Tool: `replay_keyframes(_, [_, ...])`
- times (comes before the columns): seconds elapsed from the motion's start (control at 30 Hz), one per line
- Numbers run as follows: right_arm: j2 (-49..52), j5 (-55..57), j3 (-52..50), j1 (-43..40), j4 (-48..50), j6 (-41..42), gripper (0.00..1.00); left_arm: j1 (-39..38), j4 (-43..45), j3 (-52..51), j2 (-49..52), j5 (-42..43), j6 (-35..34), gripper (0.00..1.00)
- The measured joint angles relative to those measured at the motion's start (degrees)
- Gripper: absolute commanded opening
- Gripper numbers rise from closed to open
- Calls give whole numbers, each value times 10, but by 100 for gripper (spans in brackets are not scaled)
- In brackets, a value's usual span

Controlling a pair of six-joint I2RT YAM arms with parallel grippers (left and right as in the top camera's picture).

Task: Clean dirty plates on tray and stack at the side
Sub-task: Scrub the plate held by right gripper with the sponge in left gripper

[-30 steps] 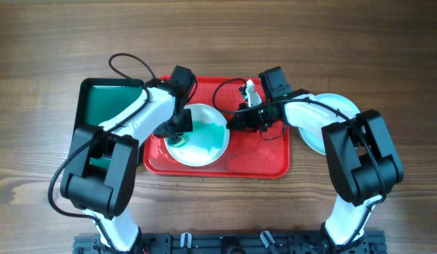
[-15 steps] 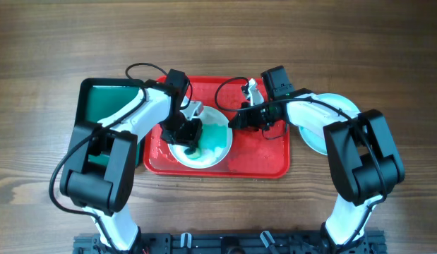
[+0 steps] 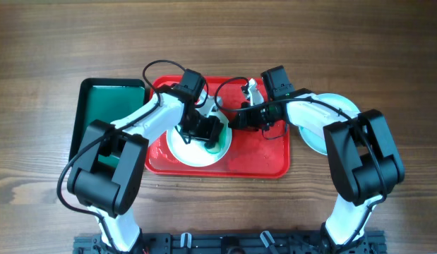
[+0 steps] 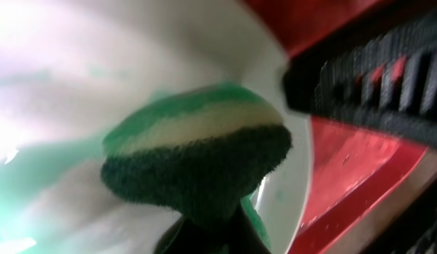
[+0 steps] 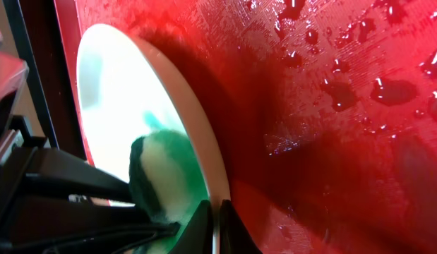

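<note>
Plate (image 3: pixel 184 149) is sitting on the red tray (image 3: pixel 259 154), centre of frame. Left end effector (image 3: pixel 213 133) is clenching a green sponge (image 4: pixel 197 159), pressing it against the plate's right side. Right end effector (image 3: pixel 231 121) is pinching the plate's right rim.

Wore glossy white shells on the left arm (image 3: pixel 144 116) and right arm (image 3: pixel 310 116), bulky black housings (image 3: pixel 363 152) at the joints; ended in a black left gripper (image 3: pixel 211 134) and black right gripper (image 3: pixel 233 123); trailed looping thin black cables (image 3: pixel 162 62).
</note>
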Motion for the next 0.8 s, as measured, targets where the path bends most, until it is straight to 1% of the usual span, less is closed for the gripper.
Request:
replay_keyframes(0.23, [0, 2, 0, -1, 3, 0, 4, -4, 55, 0, -1, -61, -93, 4])
replay_keyframes(0.3, [0, 2, 1, -2, 3, 1, 4, -7, 65, 0, -3, -85, -117, 4])
replay_keyframes(0.33, [0, 2, 1, -2, 3, 2, 4, -10, 71, 2, -5, -113, -144, 4])
replay_keyframes(0.37, [0, 2, 2, -2, 4, 2, 4, -11, 72, 2, -6, -127, -155, 4])
replay_keyframes(0.57, [3, 10, 3, 0, -3, 2, 4, -13, 36, 16, -12, -296, -299, 4])
replay_keyframes(0.7, [3, 11, 3, 0, -4, 2, 4, -12, 18, 17, -12, -344, -361, 4])
replay_keyframes(0.8, [3, 12, 3, 0, -4, 2, 4, -7, -14, 23, -12, -372, -391, 4])
